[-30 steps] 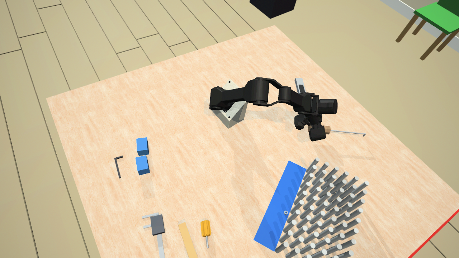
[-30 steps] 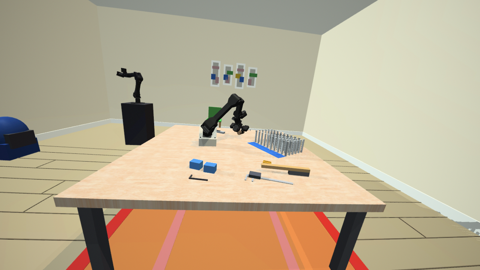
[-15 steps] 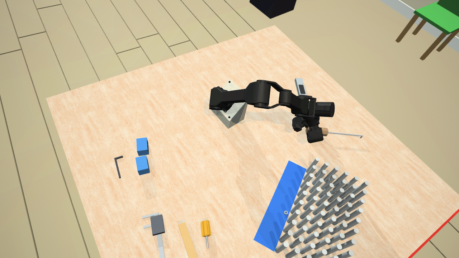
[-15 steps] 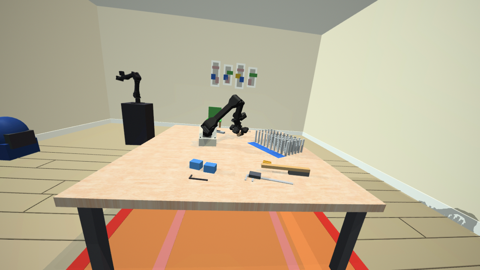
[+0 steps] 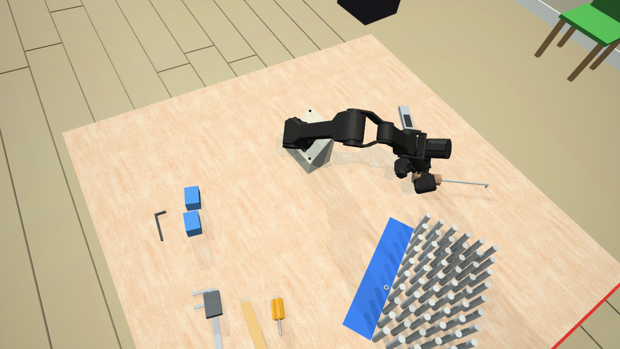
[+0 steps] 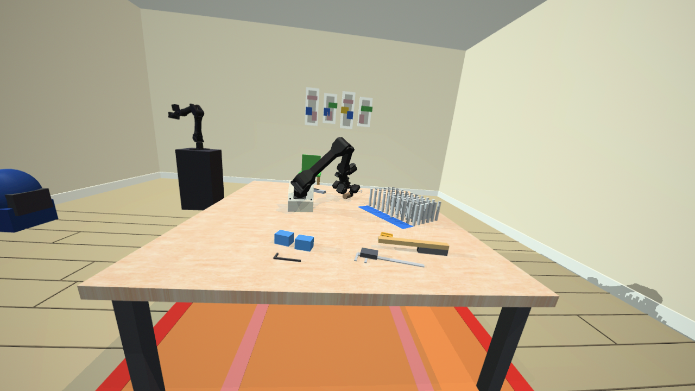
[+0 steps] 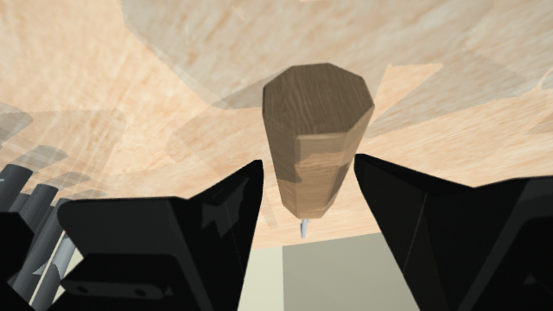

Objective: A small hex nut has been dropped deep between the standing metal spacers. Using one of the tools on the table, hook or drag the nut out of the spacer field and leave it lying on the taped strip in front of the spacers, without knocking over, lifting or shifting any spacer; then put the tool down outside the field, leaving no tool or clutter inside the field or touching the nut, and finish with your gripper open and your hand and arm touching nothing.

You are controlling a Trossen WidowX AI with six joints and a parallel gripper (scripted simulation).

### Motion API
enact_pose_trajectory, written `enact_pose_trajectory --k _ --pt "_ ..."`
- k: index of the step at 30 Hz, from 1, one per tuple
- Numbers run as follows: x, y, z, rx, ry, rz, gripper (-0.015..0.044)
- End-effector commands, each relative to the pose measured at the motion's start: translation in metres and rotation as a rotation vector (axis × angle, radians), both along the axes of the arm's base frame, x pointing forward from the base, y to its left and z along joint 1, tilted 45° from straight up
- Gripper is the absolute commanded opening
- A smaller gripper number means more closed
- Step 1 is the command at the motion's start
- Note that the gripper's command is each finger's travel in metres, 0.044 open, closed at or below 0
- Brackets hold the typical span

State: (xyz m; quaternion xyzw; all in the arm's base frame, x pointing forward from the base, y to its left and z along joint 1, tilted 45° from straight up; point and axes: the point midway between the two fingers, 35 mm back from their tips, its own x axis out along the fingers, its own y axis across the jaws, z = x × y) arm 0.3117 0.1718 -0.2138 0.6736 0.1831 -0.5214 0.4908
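Note:
The hook tool has a wooden handle and a thin metal shaft pointing away from the robot base. My gripper is open around the handle, with a gap on both sides. The tool is low over or on the table, outside the field; contact is unclear. The hex nut lies on the blue taped strip, near its edge on the spacer side. The metal spacers stand in rows beside the strip. The nut is too small to make out in the exterior view.
Two blue blocks, a black hex key, a caliper, a wooden bar and a yellow screwdriver lie away from the arm. A grey device lies behind the forearm.

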Motion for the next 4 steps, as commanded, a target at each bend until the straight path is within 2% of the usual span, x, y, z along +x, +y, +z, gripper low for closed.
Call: enact_pose_trajectory --k 1,4 --pt "0.0003 0.0005 0.0004 0.001 -0.001 0.000 0.0368" --pt "0.0003 0.0005 0.0004 0.001 -0.001 0.000 0.0440"
